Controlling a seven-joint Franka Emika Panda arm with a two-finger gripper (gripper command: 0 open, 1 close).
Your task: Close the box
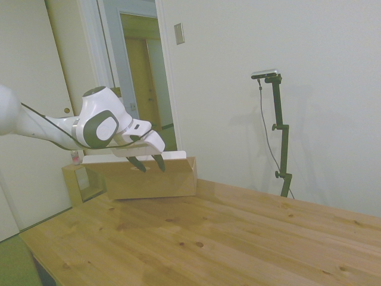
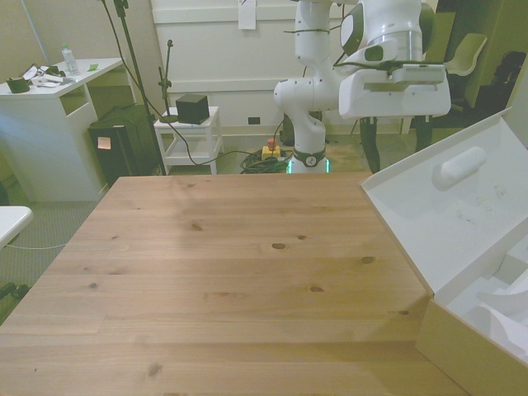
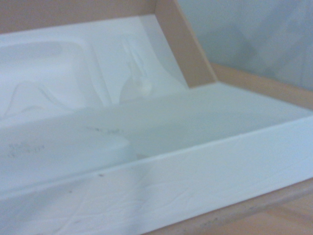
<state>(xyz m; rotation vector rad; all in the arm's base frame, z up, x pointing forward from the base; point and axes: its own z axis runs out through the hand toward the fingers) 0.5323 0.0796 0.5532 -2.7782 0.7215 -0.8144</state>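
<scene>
The box (image 1: pixel 149 177) is a long tan cardboard box at the table's far end in the side view. In the front view the box (image 2: pixel 462 351) sits at the lower right, and its lid (image 2: pixel 429 214) stands raised, white inside, with a raised white oval piece (image 2: pixel 459 165). My gripper (image 1: pixel 149 163) hovers just above the box's white upper edge. It is open, with its dark fingers (image 1: pixel 137 164) apart and nothing between them. The wrist view looks into the white moulded insert (image 3: pixel 73 88) and a tan wall (image 3: pixel 183 44).
A small light wooden cube shelf (image 1: pixel 77 182) stands just behind the box. The wooden table (image 2: pixel 239 264) stretches toward the front view's left. Beyond the table are a white desk (image 2: pixel 49 99) and a white cart (image 2: pixel 190 136) carrying a black cube.
</scene>
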